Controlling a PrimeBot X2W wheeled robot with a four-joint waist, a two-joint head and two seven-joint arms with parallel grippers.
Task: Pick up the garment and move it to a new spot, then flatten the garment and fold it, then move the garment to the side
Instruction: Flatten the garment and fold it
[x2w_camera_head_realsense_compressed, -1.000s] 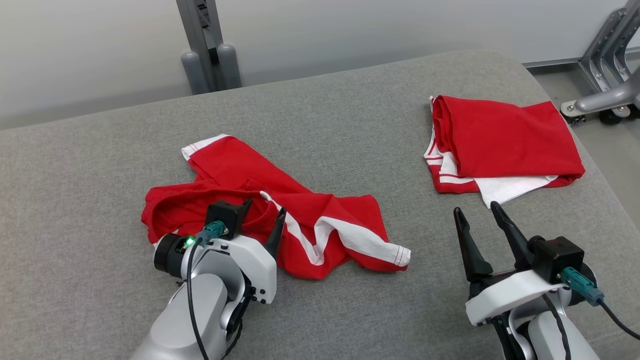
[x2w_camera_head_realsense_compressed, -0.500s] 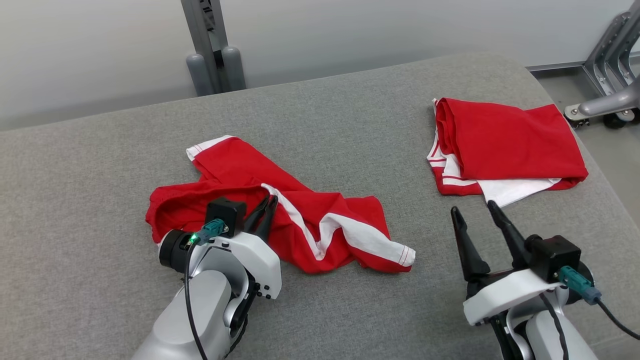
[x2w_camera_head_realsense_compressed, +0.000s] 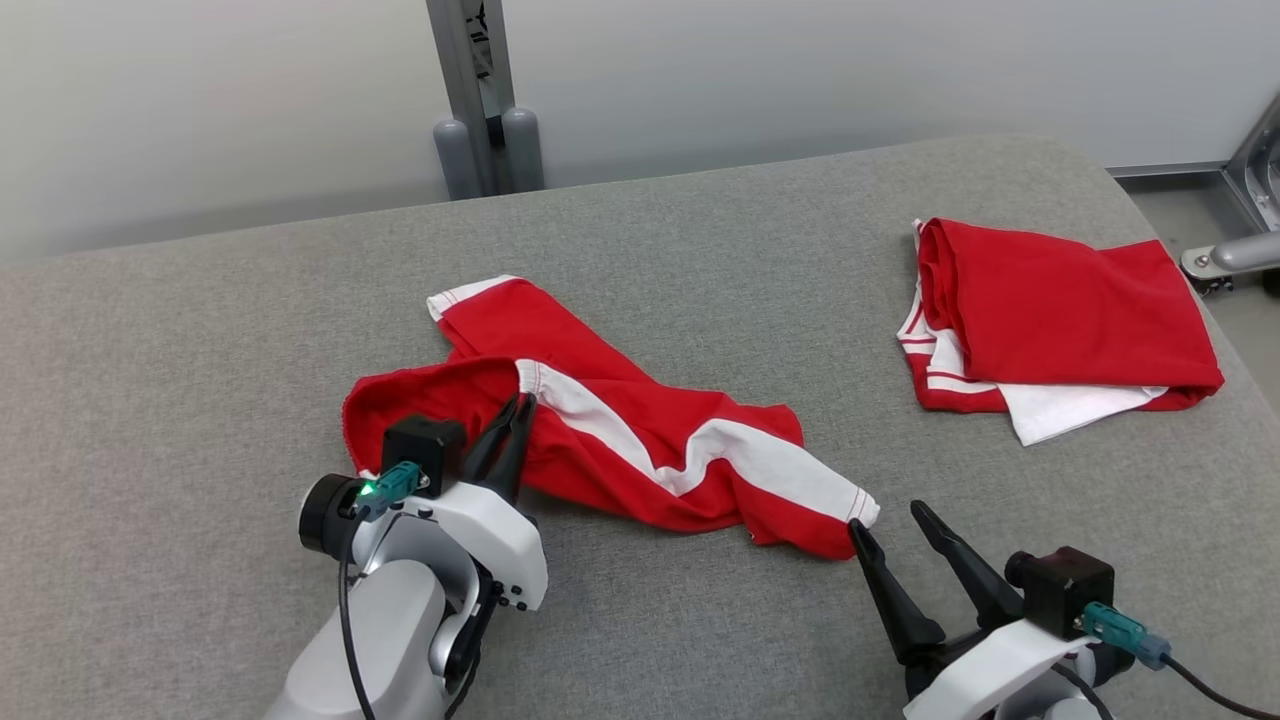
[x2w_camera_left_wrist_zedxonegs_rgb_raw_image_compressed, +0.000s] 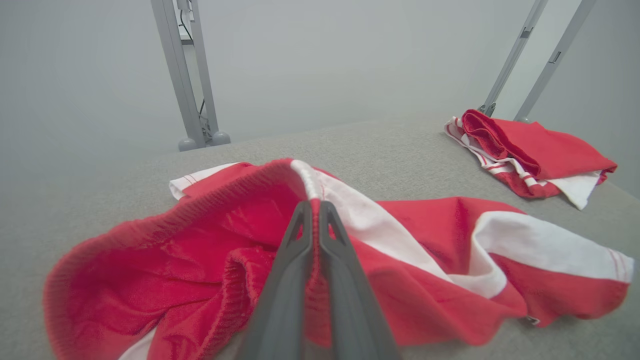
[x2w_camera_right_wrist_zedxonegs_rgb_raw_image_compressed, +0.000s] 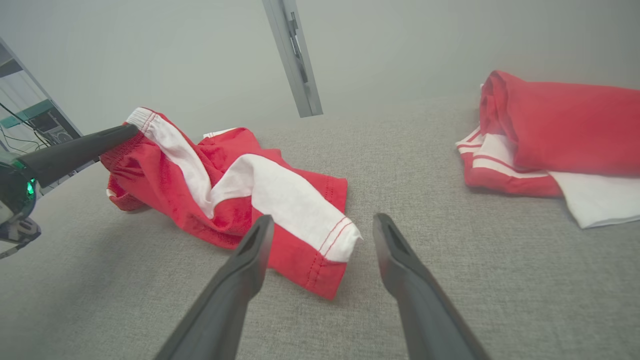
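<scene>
Your left gripper is closed tight on the elastic waistband of the garment, with the forearm reaching in low from the near left and the fingers pointing away from you and slightly right. The left wrist view shows a strip of red cloth pinched between the two fingers, and the waistband rising to a peak at the grip.

Your right gripper stands wide open and holds nothing, angled up-left at the near right. One fingertip sits at the garment's white leg hem.

The garment is red with white side panels. It lies crumpled across the middle of the grey padded surface, waistband to your left and leg hem to your right.

Hidden or unclear:
- The frame edge cuts off both arms below the wrist in the head view.
- You cannot tell from either view whether the right fingertip touches the hem.
- Folds cover the garment's inner layers.

View differences:
- The right wrist view shows the left fingers from the side, holding the waistband clear of the surface.
- A second folded garment lies well apart at the far right. The right wrist view cuts off its edge.
- A grey post stands behind the surface.
</scene>
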